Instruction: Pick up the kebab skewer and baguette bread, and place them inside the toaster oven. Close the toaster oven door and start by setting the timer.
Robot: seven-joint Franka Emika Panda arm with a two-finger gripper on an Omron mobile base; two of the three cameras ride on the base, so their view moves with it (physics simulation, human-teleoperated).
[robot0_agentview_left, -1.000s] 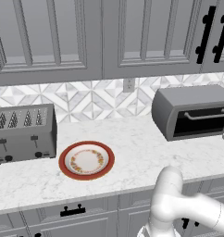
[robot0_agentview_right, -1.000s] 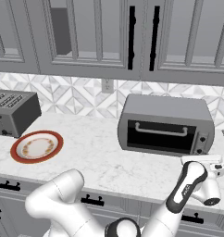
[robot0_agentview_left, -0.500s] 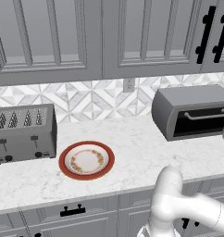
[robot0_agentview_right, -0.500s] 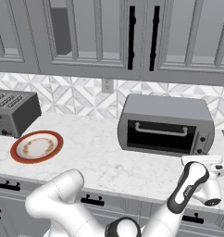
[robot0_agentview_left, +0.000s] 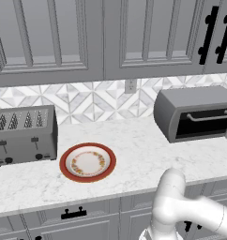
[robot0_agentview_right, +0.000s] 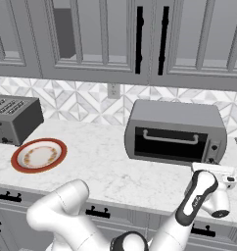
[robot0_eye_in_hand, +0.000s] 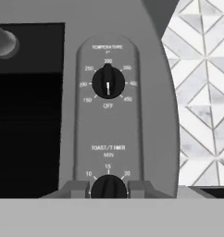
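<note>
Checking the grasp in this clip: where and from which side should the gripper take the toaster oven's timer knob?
Grip the timer knob on its round rim, one finger each side, coming straight on at the control panel of the toaster oven. The knob is a small dark disc standing out from the flat panel, so only a frontal pinch fits. The gripper is still open around it.

On the toaster oven (robot0_eye_in_hand: 123, 69) control panel, the upper knob (robot0_eye_in_hand: 108, 84) sits under the heading "TEMPERATURE" (a small unit mark below it is too blurred to read), ringed by 150, 200, 250, 300, 350, 400 and 450, with "OFF" printed beneath it. Lower on the same panel, the heading "TOAST/TIMER" with "MIN" under it stands above the timer knob (robot0_eye_in_hand: 108, 187), and the numbers 10, 15 and 20 arc over that knob's top.
</note>
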